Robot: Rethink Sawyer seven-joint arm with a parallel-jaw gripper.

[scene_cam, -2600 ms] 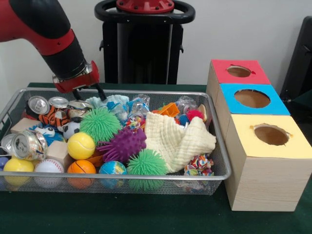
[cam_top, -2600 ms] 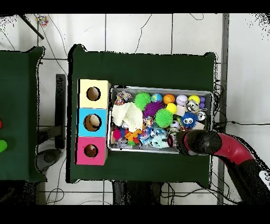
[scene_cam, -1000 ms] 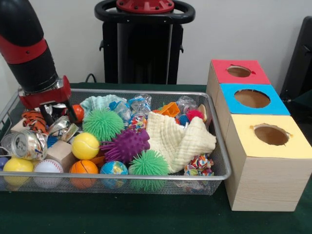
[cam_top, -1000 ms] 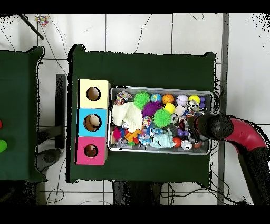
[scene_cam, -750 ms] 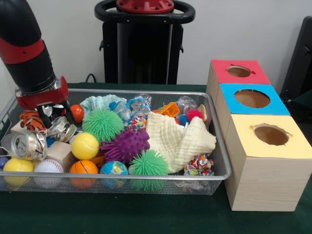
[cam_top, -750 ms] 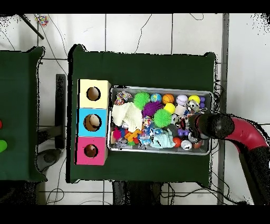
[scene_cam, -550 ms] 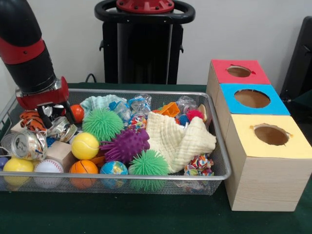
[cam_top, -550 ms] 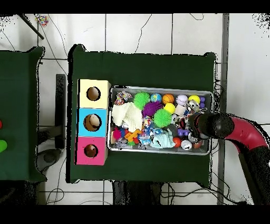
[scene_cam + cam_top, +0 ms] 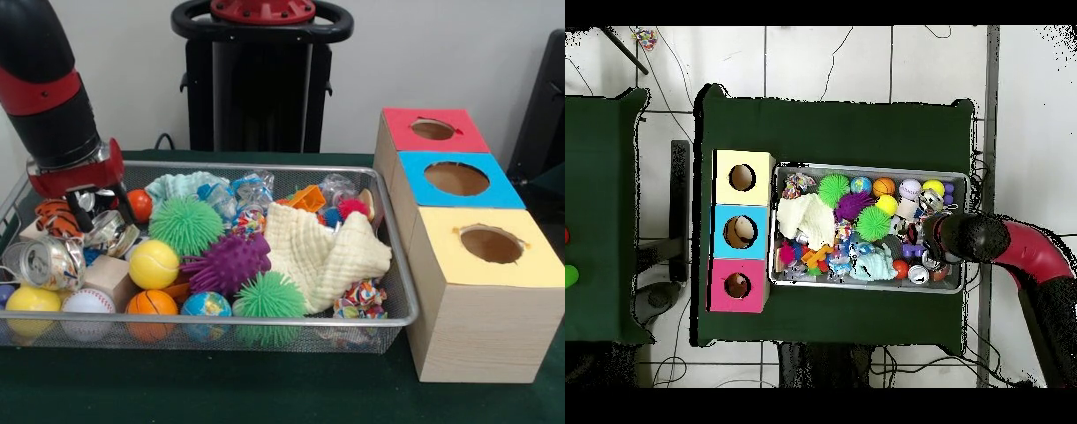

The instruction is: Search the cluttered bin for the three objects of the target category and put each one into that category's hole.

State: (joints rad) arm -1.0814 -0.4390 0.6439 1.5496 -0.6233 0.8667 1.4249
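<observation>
Gripper: the gripper (image 9: 99, 208) hung low over the bin's left end in the front view, black fingers (image 9: 123, 206) spread wide; a crushed can (image 9: 113, 231) lay right under them, and whether the fingers had hold of it could not be told.
Arm: the arm (image 9: 48, 84), red and black, came down steeply from the top left corner of the front view; in the overhead view it entered from the right edge and ended over the bin's right end.
Bin: a wire mesh bin (image 9: 399, 291) on the green table (image 9: 265, 393), crammed with toys, just beside the boxes.
Cans: a second can (image 9: 44, 262) lay on its side at the left end, mouth facing out, beside a wooden block (image 9: 109, 275); the crushed can lay behind the block.
Balls: a yellow ball (image 9: 154, 263) sat just right of the block; a white ball (image 9: 86, 305), an orange ball (image 9: 148, 305) and a globe ball (image 9: 205, 306) lined the front wall.
Spiky balls: one green (image 9: 183, 225), one purple (image 9: 226, 261), one green (image 9: 267, 296) at the front.
Cloth: a cream cloth (image 9: 327, 250) was heaped in the bin's right half.
Tiger toy: a tiger toy (image 9: 55, 220) lay left of the gripper, partly hidden.
Boxes: red box (image 9: 431, 131), blue box (image 9: 457, 179) and yellow box (image 9: 490, 247) stood in a row touching one another, each with a round hole on top; nothing showed in the holes.
</observation>
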